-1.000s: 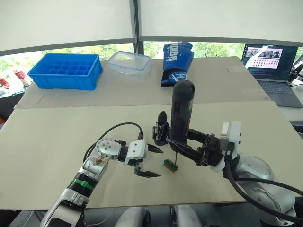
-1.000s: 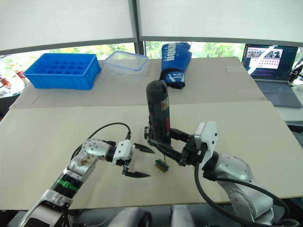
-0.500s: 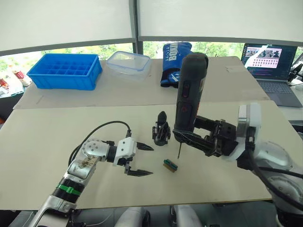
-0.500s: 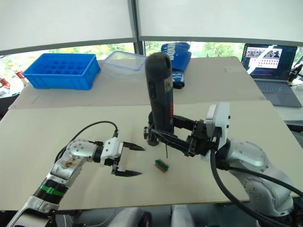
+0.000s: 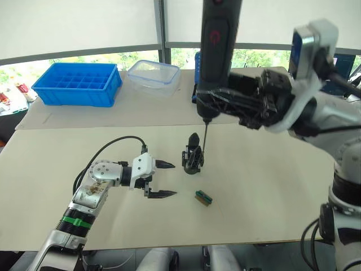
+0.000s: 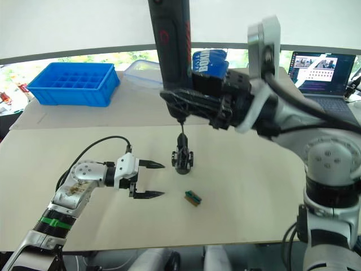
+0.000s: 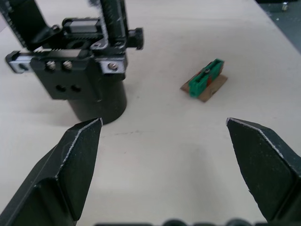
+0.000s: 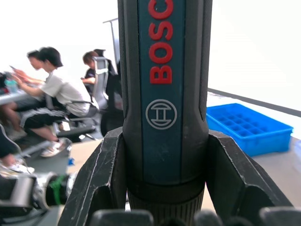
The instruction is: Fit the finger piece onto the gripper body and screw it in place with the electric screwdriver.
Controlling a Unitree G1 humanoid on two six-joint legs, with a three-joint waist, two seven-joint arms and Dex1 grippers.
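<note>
Beige table [image 5: 271, 186]: gripper body [image 5: 192, 156] stands mid-table. My right gripper [image 5: 225, 104] clamps the electric screwdriver [image 5: 220, 51] upright above it, handle top cut off. My left gripper [image 5: 163, 179], fingers spread and empty, sits left of it.

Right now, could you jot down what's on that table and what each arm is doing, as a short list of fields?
right gripper: shut on the electric screwdriver, held upright high above the table
screwdriver bit: points down, just above the gripper body
left gripper: open, low over the table, beside the gripper body, holding nothing
green-and-brown block: lies on the table near the gripper body
far side: blue crate, clear lidded box, blue boxing glove, laptop
</note>
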